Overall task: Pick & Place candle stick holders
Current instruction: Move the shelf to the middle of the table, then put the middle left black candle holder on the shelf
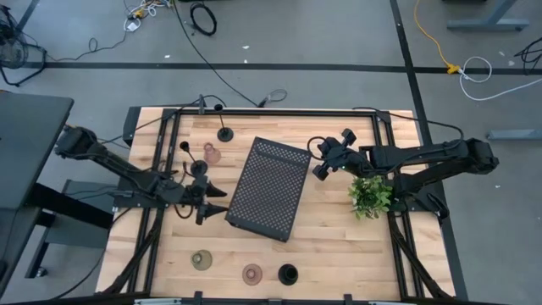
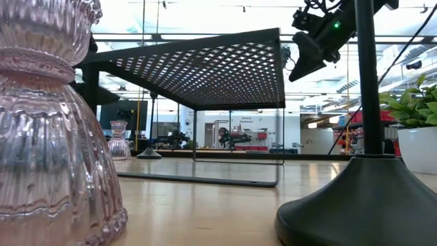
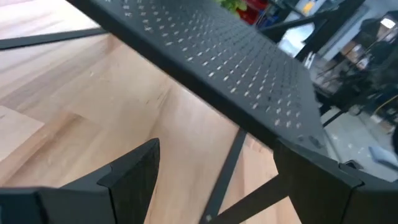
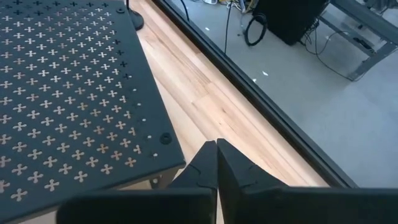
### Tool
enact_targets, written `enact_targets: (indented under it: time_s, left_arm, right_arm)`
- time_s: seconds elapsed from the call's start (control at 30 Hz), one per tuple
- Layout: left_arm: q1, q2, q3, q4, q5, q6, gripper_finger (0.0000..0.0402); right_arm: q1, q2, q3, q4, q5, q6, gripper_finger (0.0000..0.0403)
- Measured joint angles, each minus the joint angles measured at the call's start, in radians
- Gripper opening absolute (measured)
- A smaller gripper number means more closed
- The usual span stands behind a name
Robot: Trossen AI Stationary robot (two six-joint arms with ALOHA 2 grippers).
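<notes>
1. Left end effector (image 1: 203, 202): fingers spread wide, nothing between them. It sits low over the worktop (image 1: 339, 246), just beside the left edge of the perforated tray (image 1: 269, 188); the left wrist view shows bare wood, the tray's perforated top and the room beyond.
2. Step in hand, as a judgement: squaring up the tray before any pick-up, since no holder is gripped and none stands on the tray. The next move calls for the left end effector to stay at the tray's left edge and turn the tray square.
3. Black holder, left group (image 1: 199, 169): upright on its round base, just behind the left end effector; long axis vertical, cup upward. A second slim black piece (image 1: 182, 173) beside it cannot be told clearly.
4. Pinkish holder, rear (image 1: 212, 153): upright, near the tray's back left corner; squat, axis vertical.
5. Black holder, rear (image 1: 225, 133): upright by the worktop's far edge, stem vertical.
6. Front row, well apart from both arms: olive holder (image 1: 201, 259), pinkish holder (image 1: 252, 273), black holder (image 1: 288, 274). All stand upright, mouths upward; the low view confirms the front black stem as vertical.
7. Right end effector (image 1: 322, 168): fingers pressed together, empty, raised beside the tray's right rear corner; it waits.
8. Small plant (image 1: 370, 195): right of the tray, no part of the task.
</notes>
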Motion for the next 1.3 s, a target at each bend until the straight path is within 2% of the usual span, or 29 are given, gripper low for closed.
enact_targets:
  time_s: [0.5,0.73,1.0,1.13,1.3]
  left_arm:
    - [-0.011,0.411,0.275,0.0,-0.002,-0.002,0.0313]
    - [-0.009,0.521,0.374,-0.002,-0.002,0.074,0.0313]
    - [-0.008,0.484,0.415,-0.04,-0.029,0.201,0.0313]
    - [-0.007,0.409,0.416,-0.151,-0.112,0.199,0.0313]
    - [-0.007,0.315,0.416,-0.368,-0.249,0.125,0.0313]
  right_arm:
    - [0.0,0.0,0.0,-0.002,0.001,-0.035,0.0]
    - [0.001,0.0,0.0,-0.003,-0.002,-0.054,0.001]
    - [0.001,-0.009,0.0,-0.004,-0.027,-0.053,0.0013]
    - [0.001,-0.011,0.0,-0.005,-0.028,-0.052,0.0013]
    - [0.001,-0.011,0.0,-0.005,-0.028,-0.052,0.0013]
